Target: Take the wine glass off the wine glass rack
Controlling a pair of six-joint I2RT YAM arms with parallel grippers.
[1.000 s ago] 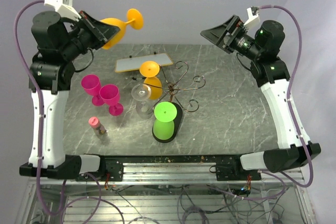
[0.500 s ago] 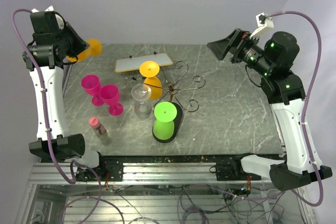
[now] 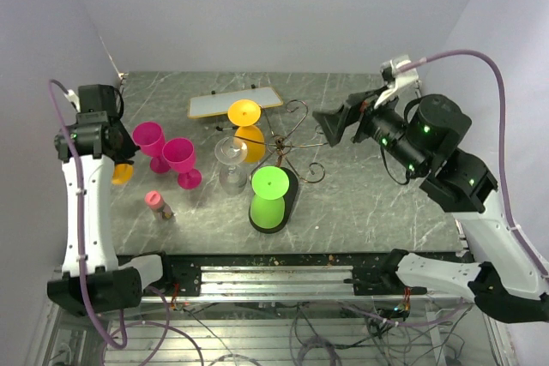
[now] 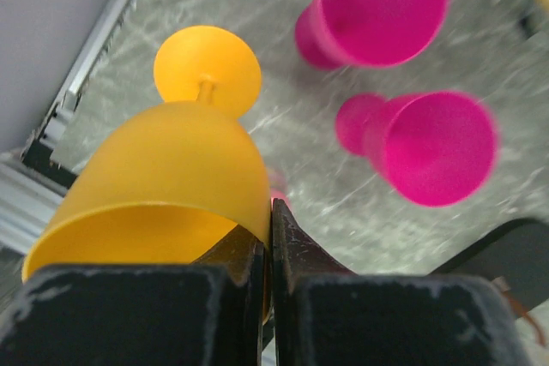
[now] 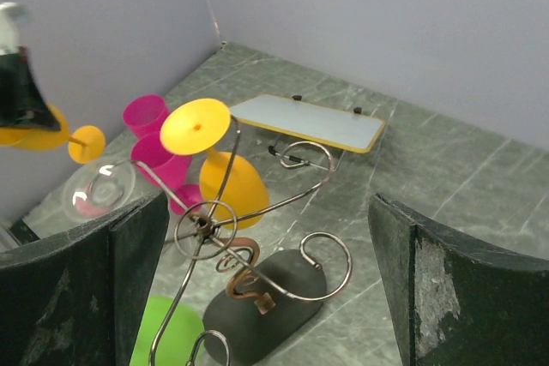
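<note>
Your left jaws are clamped on the rim of an orange wine glass (image 4: pixel 171 169), its foot pointing away toward the bench (image 3: pixel 369 203). It is at the far left, just beside two pink glasses (image 3: pixel 180 153) and well apart from the wine glass rack (image 5: pixel 292 289). Your right jaws gape wide near the rack's right side, gripping nothing. On the rack hang three more glasses: orange (image 3: pixel 247 126), clear (image 3: pixel 230 160) and green (image 3: pixel 269 197).

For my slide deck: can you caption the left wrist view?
Left claw pinches the rim of an orange wine glass above two pink glasses.
</note>
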